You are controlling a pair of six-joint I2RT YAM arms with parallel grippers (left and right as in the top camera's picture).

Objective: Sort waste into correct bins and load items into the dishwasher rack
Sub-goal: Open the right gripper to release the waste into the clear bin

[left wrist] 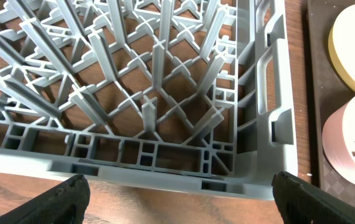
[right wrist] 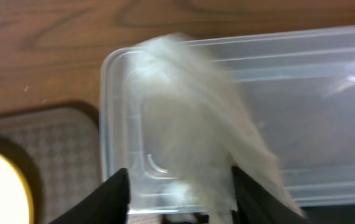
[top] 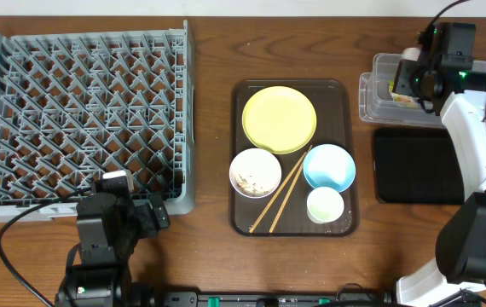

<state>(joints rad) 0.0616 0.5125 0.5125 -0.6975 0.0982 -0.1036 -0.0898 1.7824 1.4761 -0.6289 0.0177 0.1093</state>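
- While the napkin (right wrist: 196, 137) hangs blurred between the fingers of the right tool (right wrist: 180, 193), it is right over the tub (right wrist: 327, 93), which sits just right of the far end of the tray (top: 241, 213). The fingers stand part-way apart, and I cannot tell whether they pinch it or have let go.
- A coloured scrap, likely the wrapper (top: 399, 92), lies in the tub, so the dry waste looks nearly dealt with.
- Crumbs (top: 247, 181) sit in the white bowl (top: 264, 166) on the tray, not yet binned. The black bin (top: 418, 166), right of the tray, shows nothing in it.
- Also on the tray are the plate (top: 279, 119) at the far end, the blue bowl (top: 329, 166), the cup (top: 325, 205) and the chopsticks (top: 281, 200).
- Left of the tray, the rack (top: 81, 119) holds nothing, so loading is all left to do.
- At the rack corner nearest the tray, the left tool (left wrist: 177, 193) hovers with fingers spread wide and empty.
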